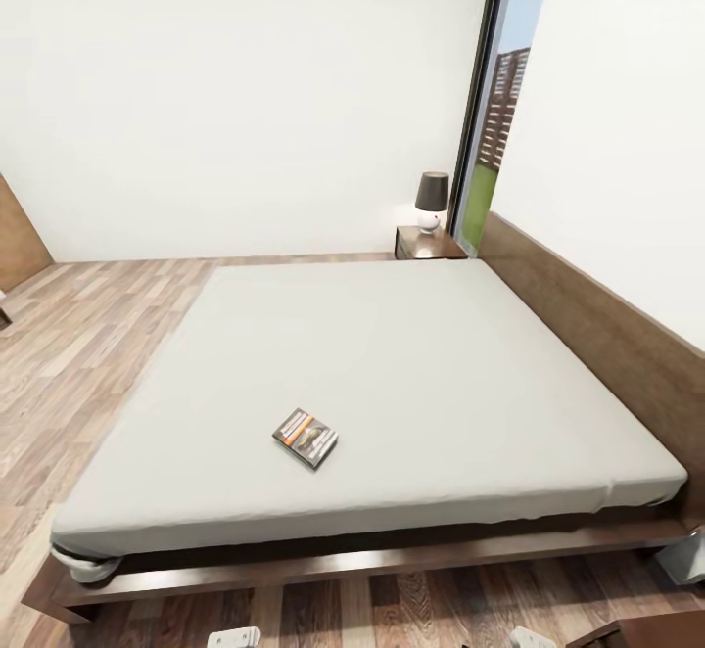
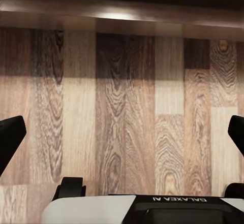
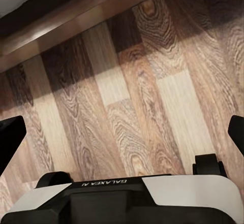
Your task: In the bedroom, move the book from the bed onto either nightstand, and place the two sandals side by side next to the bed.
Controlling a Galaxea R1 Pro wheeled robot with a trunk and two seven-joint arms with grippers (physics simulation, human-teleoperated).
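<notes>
Book (image 1: 305, 438) lies near front edge of bed (image 1: 411, 354), within reach. Nightstand (image 1: 429, 243) far right, beside window. Left tool (image 2: 122, 135) and right tool (image 3: 122, 132) wide, empty, hanging over floor (image 2: 122, 107), ready for pickup.

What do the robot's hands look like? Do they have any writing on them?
Each gripper has two black fingers, one at each side of its wrist view: left gripper, right gripper. Behind the fingers sits a white and black body with small black lugs. It carries white lettering reading GALAXEA, seen upside down.
</notes>
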